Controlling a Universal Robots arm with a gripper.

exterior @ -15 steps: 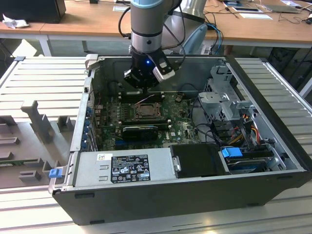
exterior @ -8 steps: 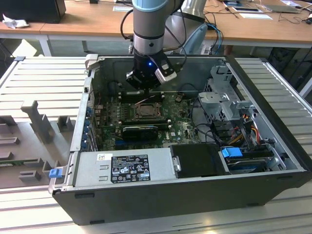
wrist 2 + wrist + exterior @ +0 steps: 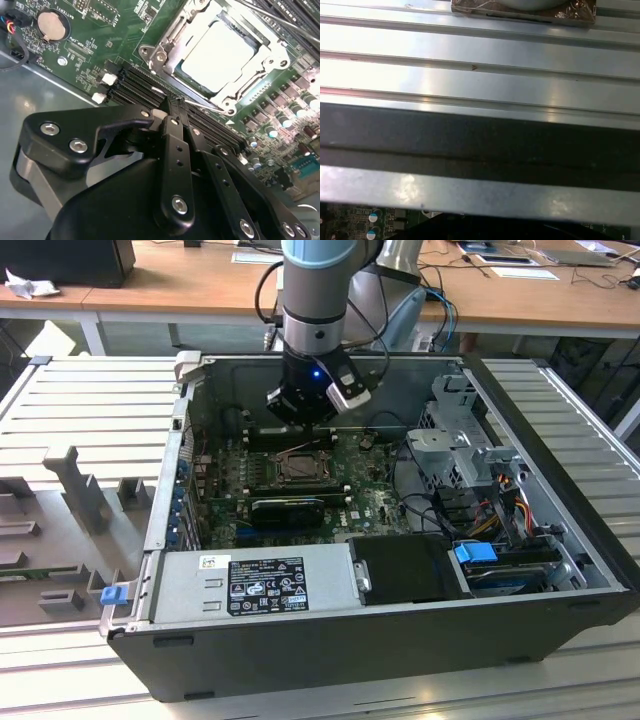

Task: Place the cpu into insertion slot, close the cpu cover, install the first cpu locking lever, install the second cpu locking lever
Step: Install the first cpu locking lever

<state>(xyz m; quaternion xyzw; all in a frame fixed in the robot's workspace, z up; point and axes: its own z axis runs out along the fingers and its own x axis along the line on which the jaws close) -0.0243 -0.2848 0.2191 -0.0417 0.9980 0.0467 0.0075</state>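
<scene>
Pale beige-silver metal marks the cpu [image 3: 218, 56], which is seen lying flat in the insertion slot [image 3: 165, 37] in the upper right of the second wrist view, with the cpu cover [image 3: 250, 85] laid down around it so that the chip shows through the square window. One chip, one socket and one cover are counted. The cpu is square, so no long axis can be given; its edges are turned diagonally to the frame, one corner pointing toward the top. A thin metal locking lever [image 3: 202, 104] is seen running along the socket's lower edge, beside the rows of black memory slots [image 3: 135, 82]. The gripper [image 3: 176, 104] is seen in the lower half of the same view, its black fingers [image 3: 174, 150] brought together with no gap visible and nothing held between them; its tip lies just beside the lever, though contact cannot be told. One round coin battery [image 3: 51, 25] sits on the green motherboard [image 3: 90, 55] in the upper left. In the exterior view the arm [image 3: 315, 300] comes down at upper centre into the open computer case [image 3: 560, 480], with the gripper [image 3: 300, 412] just above the socket [image 3: 302, 467] near the frame's middle. In the first wrist view, ribbed aluminium table [image 3: 480, 65] is crossed by the dark case wall [image 3: 480, 145].
</scene>
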